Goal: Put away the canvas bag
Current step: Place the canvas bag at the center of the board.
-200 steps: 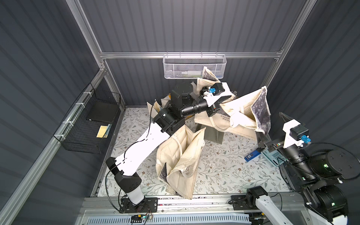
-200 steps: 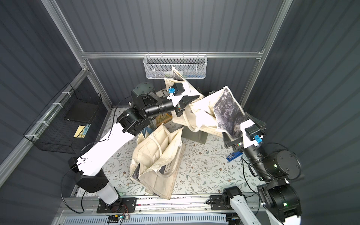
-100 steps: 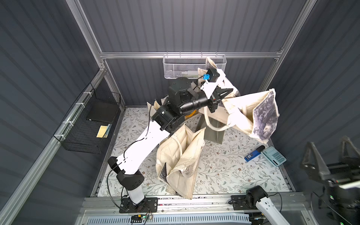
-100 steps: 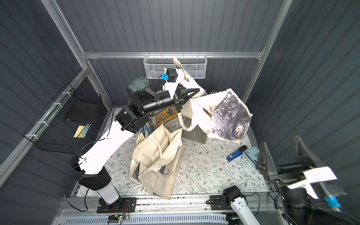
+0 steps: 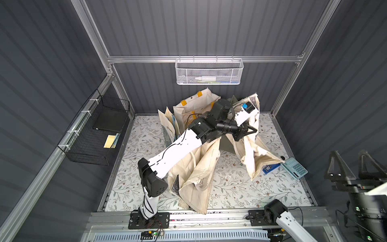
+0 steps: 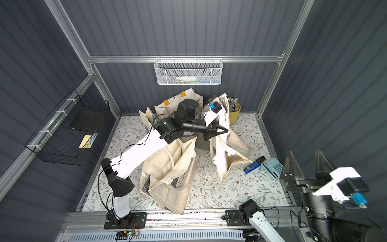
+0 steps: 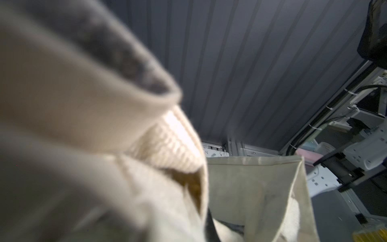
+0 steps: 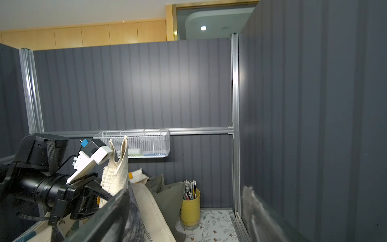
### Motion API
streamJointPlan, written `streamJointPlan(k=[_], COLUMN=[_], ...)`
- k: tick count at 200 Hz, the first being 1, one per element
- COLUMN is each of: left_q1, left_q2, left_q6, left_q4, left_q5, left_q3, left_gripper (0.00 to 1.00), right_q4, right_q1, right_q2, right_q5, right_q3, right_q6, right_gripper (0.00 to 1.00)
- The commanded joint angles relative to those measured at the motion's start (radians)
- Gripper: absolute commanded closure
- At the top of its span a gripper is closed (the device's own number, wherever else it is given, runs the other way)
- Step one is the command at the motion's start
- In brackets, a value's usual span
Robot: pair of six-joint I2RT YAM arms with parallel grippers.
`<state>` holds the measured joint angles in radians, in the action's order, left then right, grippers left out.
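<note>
The left end effector (image 6: 224,131) is clamped on the bag (image 6: 225,161) at the right of the table (image 6: 219,188). The right end effector (image 6: 304,151) is apart and empty. Another bag (image 6: 167,167) reads "Claude". A top view shows a pen cup (image 6: 234,114).

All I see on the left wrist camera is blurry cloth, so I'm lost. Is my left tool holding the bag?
Observer: Yes. In a top view the left tool is shut on the bag, near its top.
Child: Is the whole bag up in the air?
Observer: Only partly. Its lower end seems to lie on the table, beside a blue stapler.
Child: Where's my other tool?
Observer: The right tool is open and empty, held high and well apart from the bag.
</note>
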<state>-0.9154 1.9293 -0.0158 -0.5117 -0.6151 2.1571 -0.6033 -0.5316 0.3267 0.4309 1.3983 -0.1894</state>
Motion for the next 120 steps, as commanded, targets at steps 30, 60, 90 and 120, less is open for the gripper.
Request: streamJointPlan(k=[30, 60, 90, 120], left_q1=[-0.017, -0.072, -0.114, -0.168], left_q2=[-0.061, -0.074, -0.087, -0.119], left_q6=[-0.070, -0.080, -0.089, -0.100], left_q4=[-0.109, -0.087, -0.099, -0.097], left_q5=[-0.074, -0.082, -0.079, -0.066], left_q3=[-0.049, -0.016, 0.033, 0.052], left_gripper=[1.00, 1.00, 1.00, 1.00], right_q4=[-0.042, 0.008, 0.029, 0.042], right_q1=[-0.051, -0.093, -0.125, -0.135], right_q2=[0.052, 0.063, 0.058, 0.020], right_q5=[0.082, 0.121, 0.135, 0.156], right_q3=[-0.083, -0.151, -0.195, -0.206], right_q6=[0.051, 0.030, 0.033, 0.037], right_gripper=[0.10, 0.08, 0.07, 0.07])
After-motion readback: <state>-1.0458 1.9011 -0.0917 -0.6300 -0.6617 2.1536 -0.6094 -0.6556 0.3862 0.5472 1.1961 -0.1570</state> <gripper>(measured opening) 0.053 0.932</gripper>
